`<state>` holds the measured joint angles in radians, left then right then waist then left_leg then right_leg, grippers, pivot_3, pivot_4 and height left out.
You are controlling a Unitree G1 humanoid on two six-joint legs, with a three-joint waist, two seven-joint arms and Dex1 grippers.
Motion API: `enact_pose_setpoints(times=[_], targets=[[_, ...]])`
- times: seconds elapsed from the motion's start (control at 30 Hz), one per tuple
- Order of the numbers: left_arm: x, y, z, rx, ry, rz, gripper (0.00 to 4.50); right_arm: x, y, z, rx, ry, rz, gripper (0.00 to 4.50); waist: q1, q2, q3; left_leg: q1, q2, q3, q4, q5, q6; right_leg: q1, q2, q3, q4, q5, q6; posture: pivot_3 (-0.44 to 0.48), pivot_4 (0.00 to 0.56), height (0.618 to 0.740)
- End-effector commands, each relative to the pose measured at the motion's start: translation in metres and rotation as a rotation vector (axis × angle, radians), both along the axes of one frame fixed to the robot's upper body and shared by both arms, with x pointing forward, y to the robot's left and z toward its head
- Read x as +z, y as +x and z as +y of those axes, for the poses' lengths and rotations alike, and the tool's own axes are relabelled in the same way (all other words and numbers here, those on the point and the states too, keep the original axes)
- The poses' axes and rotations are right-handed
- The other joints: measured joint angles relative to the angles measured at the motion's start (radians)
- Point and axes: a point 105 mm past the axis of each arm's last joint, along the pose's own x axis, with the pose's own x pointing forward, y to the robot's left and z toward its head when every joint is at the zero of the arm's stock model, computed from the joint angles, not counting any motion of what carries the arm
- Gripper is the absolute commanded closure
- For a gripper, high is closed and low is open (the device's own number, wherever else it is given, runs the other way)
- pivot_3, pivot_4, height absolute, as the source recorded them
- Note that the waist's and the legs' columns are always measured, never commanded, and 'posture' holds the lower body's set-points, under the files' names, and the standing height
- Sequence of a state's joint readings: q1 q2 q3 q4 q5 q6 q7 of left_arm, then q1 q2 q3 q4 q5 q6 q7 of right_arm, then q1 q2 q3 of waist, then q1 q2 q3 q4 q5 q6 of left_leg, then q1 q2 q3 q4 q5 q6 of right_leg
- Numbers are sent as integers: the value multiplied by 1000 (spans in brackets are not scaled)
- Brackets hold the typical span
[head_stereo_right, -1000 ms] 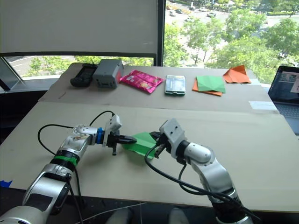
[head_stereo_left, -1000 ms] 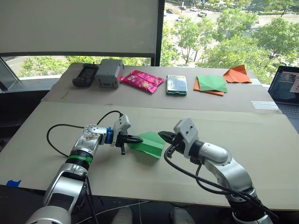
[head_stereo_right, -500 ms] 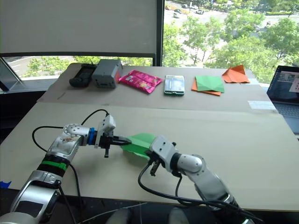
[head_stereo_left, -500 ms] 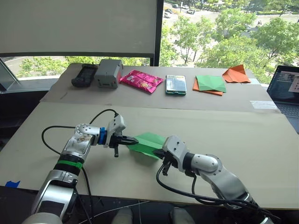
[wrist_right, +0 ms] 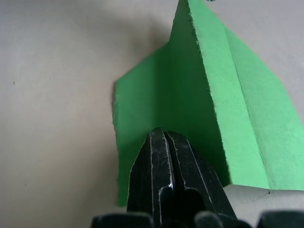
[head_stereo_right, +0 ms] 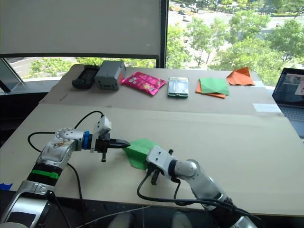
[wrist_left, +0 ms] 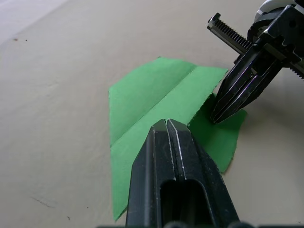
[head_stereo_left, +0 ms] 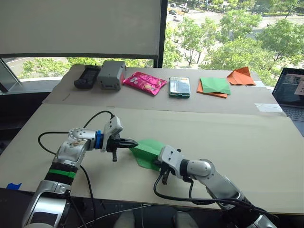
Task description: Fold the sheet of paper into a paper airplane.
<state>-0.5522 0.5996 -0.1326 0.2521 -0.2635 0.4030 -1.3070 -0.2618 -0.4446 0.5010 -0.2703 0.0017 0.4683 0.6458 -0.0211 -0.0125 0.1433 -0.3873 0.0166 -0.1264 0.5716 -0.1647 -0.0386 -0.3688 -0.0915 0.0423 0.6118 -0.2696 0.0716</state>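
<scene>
Green paper (head_stereo_left: 148, 152) lies on the worktop (head_stereo_left: 247, 142) near its front edge, about midway along, partly folded with one flap raised along a crease. The left gripper (head_stereo_left: 135, 142) comes in from the left, its two black fingers pressed together with no gap, tip at the paper's left edge. The left wrist view shows those fingers (wrist_left: 166, 142) closed over the green sheet; whether they pinch a layer or just press on it, I cannot tell. The right gripper (wrist_left: 218, 116) reaches in from the front right, fingers also closed tight, tip down on the paper's lower flap beside the raised fold. Along the worktop's far edge sit a black device (head_stereo_left: 87, 76), a grey box (head_stereo_left: 110, 74), a pink packet (head_stereo_left: 145, 82), a clear-topped plastic case, green-and-orange sheets (head_stereo_left: 214, 86) and an orange paper plane (head_stereo_left: 241, 76). A laptop (head_stereo_left: 290, 92) sits at the right edge.
</scene>
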Motion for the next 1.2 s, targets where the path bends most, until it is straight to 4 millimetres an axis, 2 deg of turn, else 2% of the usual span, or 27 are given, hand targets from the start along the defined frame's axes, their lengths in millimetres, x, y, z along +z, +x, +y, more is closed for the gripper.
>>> enact_pose_setpoints(times=[0.03, 0.2, 0.3, 0.5, 0.77, 1.07, 1.2], targets=[[15, 9, -1, 6, -16, -52, 4500, -12, -3, -4, 18, -57, 2, 4487, 0, 0, 0, 0, 0, 0, 0, 0, 0, 0, 0, 0, 0, 0, 0, 0, 150, 736], [12, 19, -12, -7, -21, -42, 4500, -13, -3, -6, 15, -66, -2, 4487, 1, -1, -1, 0, 0, 0, 0, 0, 0, 0, 0, 0, 0, 0, 0, 0, 150, 736], [4, 21, -20, -39, 1, -21, 4500, -12, -4, -8, 10, -65, -1, 4487, 1, -1, -1, 0, 0, 0, 0, 0, 0, 1, 0, 0, 0, 0, 0, 0, 150, 736], [-4, 3, -23, -128, 31, 2, 4500, -4, -5, -11, -8, -51, -10, 4487, 1, -1, -1, -1, 0, 0, 1, 0, 0, 2, 0, 0, 0, 0, 0, 0, 150, 736], [-11, -6, -19, -123, 44, 18, 4500, 23, -2, -7, -21, 41, -62, 4487, 5, -1, -1, -1, 0, 0, 1, 0, 0, 1, 0, 0, 0, 0, 0, 0, 150, 736], [-25, -11, -19, -139, 86, 31, 4500, 39, -9, -5, -1, 98, -53, 4487, 4, -1, -1, -1, 0, 0, 1, 0, 0, 1, 0, 0, 0, 0, 0, 0, 150, 736], [-32, -18, -19, -155, 100, 41, 4500, 58, -10, -7, -25, 198, -40, 4487, 3, -1, -1, -1, 0, 0, 1, 0, 0, 1, 0, 0, 0, 0, 0, 0, 150, 736]])
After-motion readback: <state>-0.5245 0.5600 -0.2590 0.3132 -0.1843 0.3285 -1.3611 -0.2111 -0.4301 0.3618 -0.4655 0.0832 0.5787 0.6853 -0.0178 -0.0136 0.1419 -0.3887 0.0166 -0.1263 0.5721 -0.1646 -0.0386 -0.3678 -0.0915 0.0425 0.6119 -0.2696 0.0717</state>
